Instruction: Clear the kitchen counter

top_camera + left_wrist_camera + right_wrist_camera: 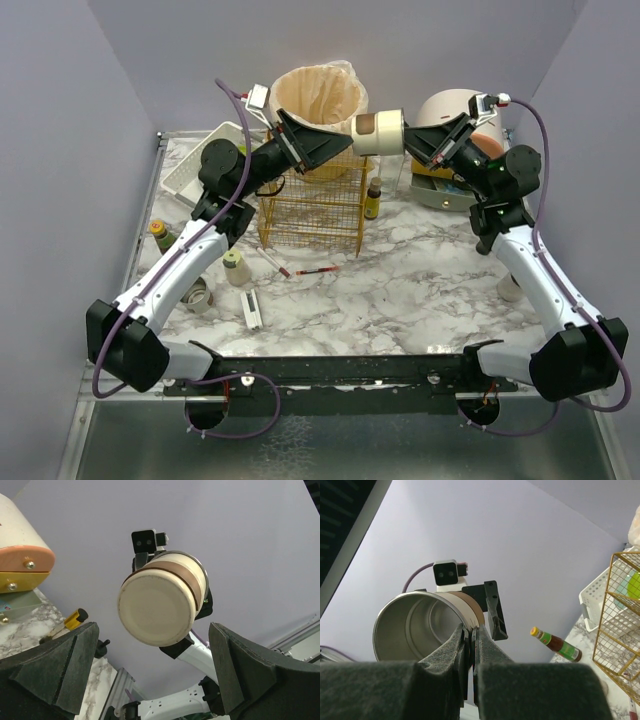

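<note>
From above, the white marble desk with grey veins (400,290) fills the middle of the picture, with both arms lifted over its far side. The right tool (408,138) is pinched shut on the rim of a cream round cup with a brown band (378,132), holding it in the air on its side above a yellow wire rack (315,205). The left tool (338,150) is wide open just beside the cup. A bin with a tan bag (318,95) stands behind the rack, and a small brown bottle (372,198) stands on the desk next to it. In the left wrist view, the two black fingers (55,665) stand far apart, and the cup's flat bottom (157,605) shows between them. In the right wrist view, the fingers (451,650) press together on the cup's rim, and its shiny metal inside (417,627) faces the camera. A bottle with a yellow cap and green label (555,642) stands further back on the right.
</note>
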Controlling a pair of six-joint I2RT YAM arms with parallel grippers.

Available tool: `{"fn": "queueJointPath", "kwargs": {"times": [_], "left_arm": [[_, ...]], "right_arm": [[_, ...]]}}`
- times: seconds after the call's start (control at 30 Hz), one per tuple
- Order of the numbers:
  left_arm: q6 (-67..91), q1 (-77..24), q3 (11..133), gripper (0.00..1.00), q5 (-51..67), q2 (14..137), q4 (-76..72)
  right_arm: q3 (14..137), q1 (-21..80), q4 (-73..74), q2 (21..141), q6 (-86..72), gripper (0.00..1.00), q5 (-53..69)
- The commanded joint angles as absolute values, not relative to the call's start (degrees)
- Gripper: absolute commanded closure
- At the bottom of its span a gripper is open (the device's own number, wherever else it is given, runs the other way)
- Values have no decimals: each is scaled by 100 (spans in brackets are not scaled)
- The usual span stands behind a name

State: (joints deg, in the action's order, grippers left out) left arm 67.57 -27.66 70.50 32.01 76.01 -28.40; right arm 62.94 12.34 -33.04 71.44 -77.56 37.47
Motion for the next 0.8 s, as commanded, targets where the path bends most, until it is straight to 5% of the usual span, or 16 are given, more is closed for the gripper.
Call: {"fn": "queueJointPath", "kwargs": {"times": [0.0, 0.53, 0.77], "left_arm": [[6974, -2867, 7070, 1, 3131, 7696, -3387], [7312, -3124, 7153, 1, 3064, 8002, -3848], [7330, -3138, 7131, 23, 2944, 7989, -3884]], "right_arm": [[6437, 1299, -3684, 7177, -7933, 100, 3920], [6432, 1492, -3980, 7318, -8091, 100, 4113], [6282, 1495, -3921, 7236, -8041, 100, 4113]]}}
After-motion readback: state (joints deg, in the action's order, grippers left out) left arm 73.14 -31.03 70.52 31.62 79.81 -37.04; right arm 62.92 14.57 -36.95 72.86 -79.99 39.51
